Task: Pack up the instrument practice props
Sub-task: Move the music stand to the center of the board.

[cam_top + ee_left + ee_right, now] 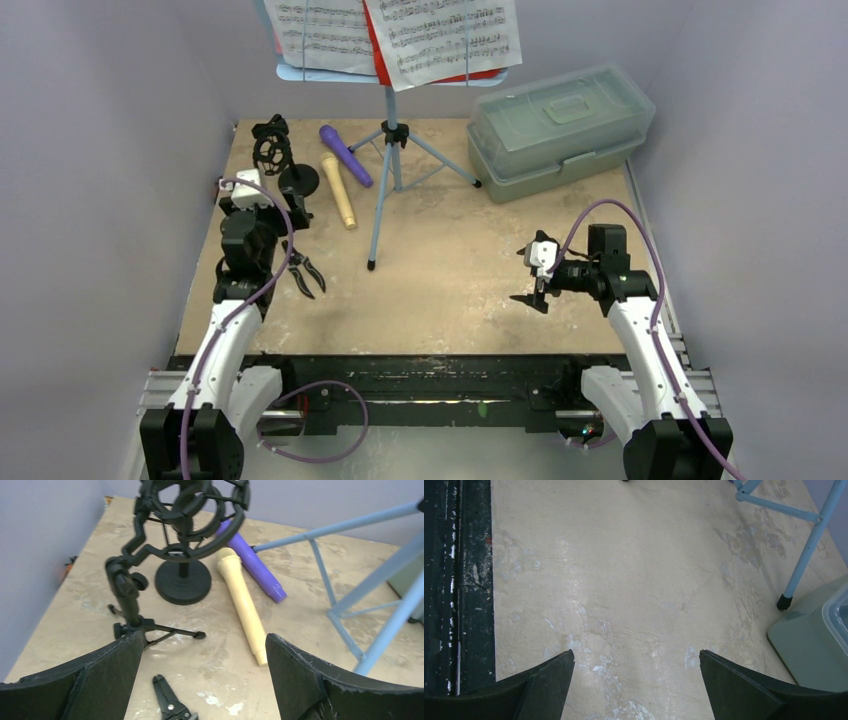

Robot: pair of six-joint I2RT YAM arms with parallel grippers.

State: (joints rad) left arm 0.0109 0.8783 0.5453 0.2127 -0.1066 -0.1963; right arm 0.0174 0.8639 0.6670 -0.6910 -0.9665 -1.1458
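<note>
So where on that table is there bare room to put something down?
The biggest bare patch of table lies between the left gripper and right gripper, nearer than the music rack's front foot. A smaller one sits in front of the lidded box. The far-left corner is crowded: tripod holder, round-base holder, purple microphone, tan microphone.

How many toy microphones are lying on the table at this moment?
2. The purple microphone lies far back on the left part of the table. The tan microphone lies beside it, closer to the round-base holder. No other one is visible.
</note>
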